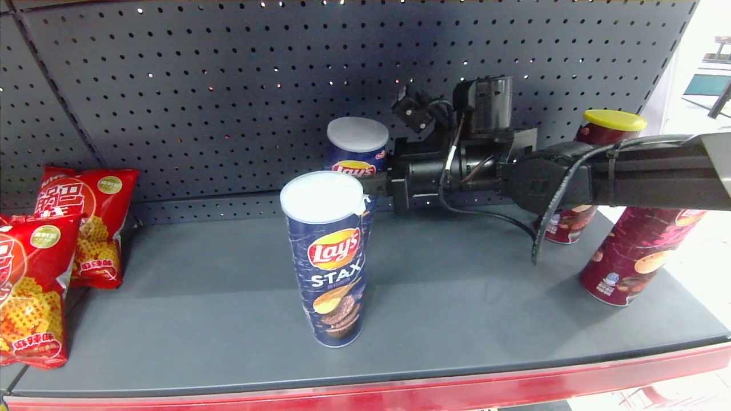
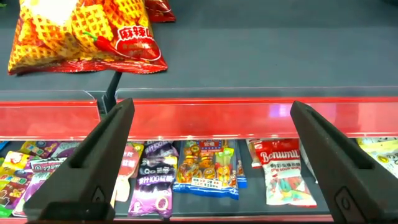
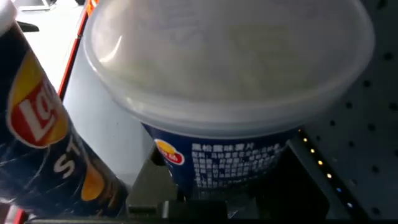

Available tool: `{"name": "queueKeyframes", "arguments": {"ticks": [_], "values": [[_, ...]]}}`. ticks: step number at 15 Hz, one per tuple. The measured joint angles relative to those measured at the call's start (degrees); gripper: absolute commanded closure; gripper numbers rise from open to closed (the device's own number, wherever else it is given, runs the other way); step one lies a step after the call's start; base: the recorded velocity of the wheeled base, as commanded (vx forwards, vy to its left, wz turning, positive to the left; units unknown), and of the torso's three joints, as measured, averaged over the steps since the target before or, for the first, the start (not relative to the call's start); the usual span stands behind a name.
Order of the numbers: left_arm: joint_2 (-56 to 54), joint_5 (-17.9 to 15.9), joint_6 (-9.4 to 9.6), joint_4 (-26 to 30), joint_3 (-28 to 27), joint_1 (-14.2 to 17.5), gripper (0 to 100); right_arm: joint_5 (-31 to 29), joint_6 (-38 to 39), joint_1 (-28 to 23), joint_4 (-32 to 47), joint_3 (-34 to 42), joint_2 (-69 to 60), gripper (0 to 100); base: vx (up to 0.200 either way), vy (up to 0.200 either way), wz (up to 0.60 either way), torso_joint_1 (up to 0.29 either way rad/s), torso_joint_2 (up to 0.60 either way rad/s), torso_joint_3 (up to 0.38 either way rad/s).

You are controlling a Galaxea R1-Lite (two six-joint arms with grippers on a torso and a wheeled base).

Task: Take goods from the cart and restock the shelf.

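Blue rear can (image 1: 357, 149): upright at the back of the shelf (image 1: 457, 297), behind the front can (image 1: 333, 257).
My right gripper (image 1: 377, 184): clamped on the blue rear can.
My left gripper (image 2: 211, 106): jaws wide, facing the shelf's red edge.

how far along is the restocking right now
Done: the front blue can stands on the shelf, with red cans to its right and red snack bags at the left. In hand: the right tool grips the rear blue can near the back panel; its base is hidden. Left: release it, then likely more trips. The left tool is open and empty by the shelf's front edge.
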Motion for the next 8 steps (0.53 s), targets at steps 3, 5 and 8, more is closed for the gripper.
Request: {"name": "queueKeyframes", "arguments": {"ticks": [3, 5, 8], "values": [[0.02, 0.0, 0.0, 0.0, 0.02, 0.0, 0, 0.2, -0.05, 0.09, -0.11, -0.32, 1.24, 100, 0.0, 0.0, 0.0, 0.0, 0.0, 0.0], [0.02, 0.0, 0.0, 0.02, 0.05, 0.0, 0, 0.33, -0.22, 0.13, -0.28, -0.39, 1.85, 100, 0.0, 0.0, 0.0, 0.0, 0.0, 0.0], [0.05, 0.0, 0.02, 0.0, 0.05, 0.02, 0, 0.3, -0.24, 0.16, -0.35, -0.32, 2.46, 100, 0.0, 0.0, 0.0, 0.0, 0.0, 0.0]]}}
